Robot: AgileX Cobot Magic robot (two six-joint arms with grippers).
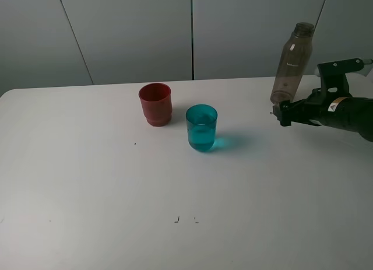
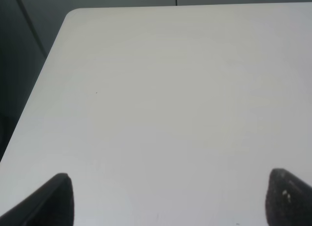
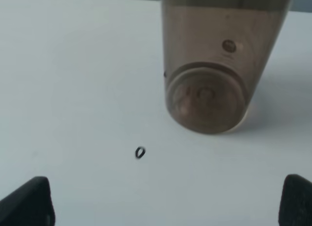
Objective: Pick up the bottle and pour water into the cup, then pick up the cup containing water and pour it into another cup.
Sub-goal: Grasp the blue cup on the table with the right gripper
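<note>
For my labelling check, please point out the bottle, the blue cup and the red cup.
bottle (image 1: 292, 61), exterior high view, middle of its body.
blue cup (image 1: 201, 130), exterior high view, front wall.
red cup (image 1: 155, 107), exterior high view, front wall.

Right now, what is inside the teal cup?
Liquid shows through the translucent wall of the teal cup, its surface about midway up. Nothing else is visible in it; the tinted wall blurs the bottom.
</note>
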